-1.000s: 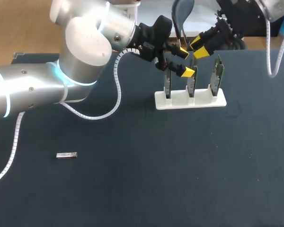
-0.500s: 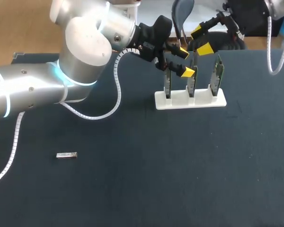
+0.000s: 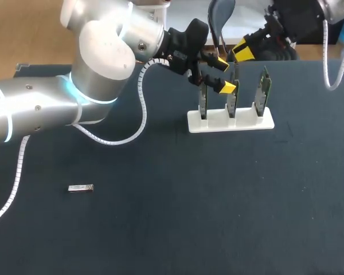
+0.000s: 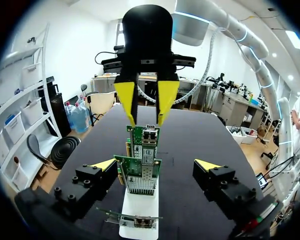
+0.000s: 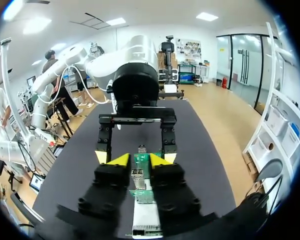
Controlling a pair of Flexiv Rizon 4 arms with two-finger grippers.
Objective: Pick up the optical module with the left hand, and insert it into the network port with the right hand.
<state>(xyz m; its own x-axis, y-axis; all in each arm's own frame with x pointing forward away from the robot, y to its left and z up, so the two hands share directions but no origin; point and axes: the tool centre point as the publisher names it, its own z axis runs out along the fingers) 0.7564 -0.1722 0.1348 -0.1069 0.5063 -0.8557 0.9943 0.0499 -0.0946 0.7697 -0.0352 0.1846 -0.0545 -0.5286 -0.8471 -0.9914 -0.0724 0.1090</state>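
One optical module already stands in a card's port. Another optical module lies flat on the dark worktop at the near left, alone, well apart from both arms and touched by neither.

Farther in and to the right, a white holder stands three network cards upright in a row. In the left wrist view a network port shows at the upper edge of the middle card, with an optical module in it.

The left tool hangs by the left part of that row, its fingers spread wide and empty, so it is far from the thing it has to pick. Farthest off, the right tool hovers above the far side of the cards, its fingers a little apart with nothing between them.

Left to do, as I judge it: the whole pick at the near left, a handover to the right tool, and the insertion.
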